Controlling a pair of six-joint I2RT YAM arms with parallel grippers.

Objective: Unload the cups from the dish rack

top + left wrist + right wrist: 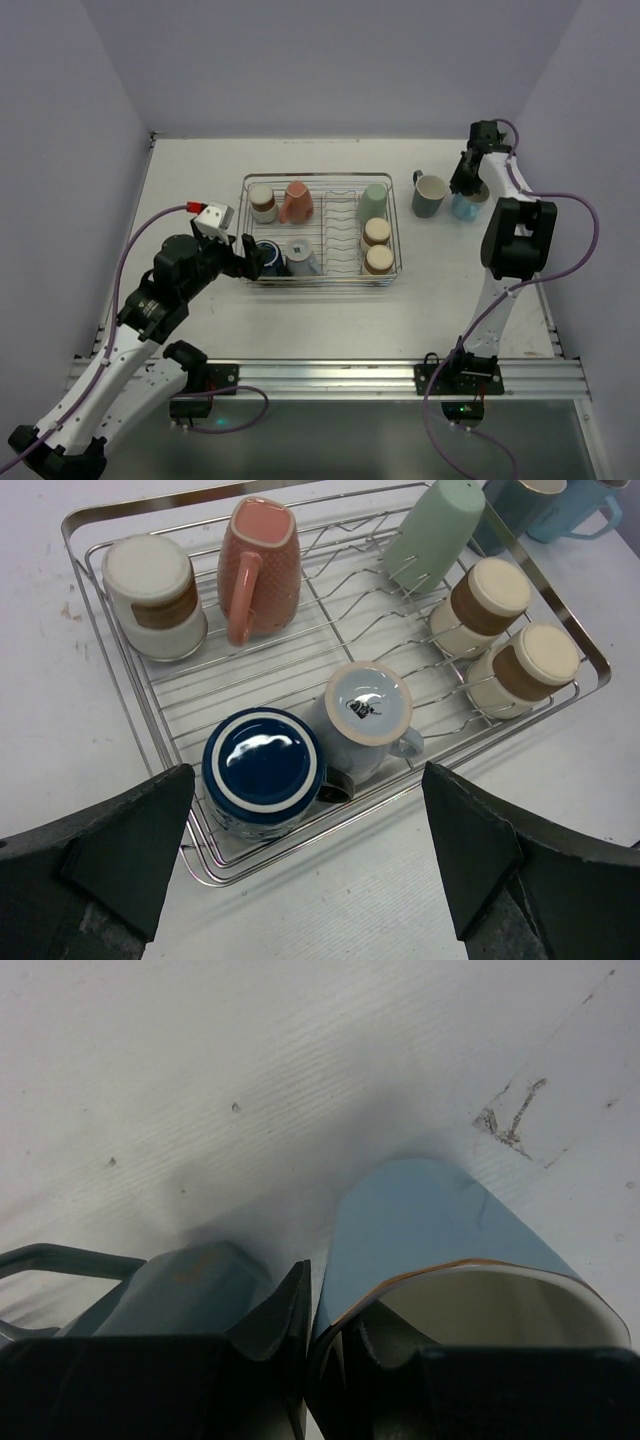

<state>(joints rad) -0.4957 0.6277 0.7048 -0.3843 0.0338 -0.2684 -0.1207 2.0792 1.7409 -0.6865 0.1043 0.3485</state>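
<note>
The dish rack (330, 176) sits mid-table and holds several upside-down cups: brown-and-cream (262, 203), salmon pink (296, 201), mint green (374, 198), two more cream ones (377, 245), navy (266, 257) and grey-white (302, 257). My left gripper (250, 257) hangs open at the rack's near left corner. In the left wrist view the left gripper (308, 770) stands wide just above the navy cup (262, 765), touching nothing. My right gripper (466, 180) is shut on the wall of a light blue cup (430, 1230), one finger (385, 1345) inside and the other outside.
A dark teal mug (430, 194) stands upright on the table right of the rack, close against the light blue cup (464, 207). In the right wrist view the teal mug (190, 1280) lies just left of my fingers. Walls enclose the table's back and sides.
</note>
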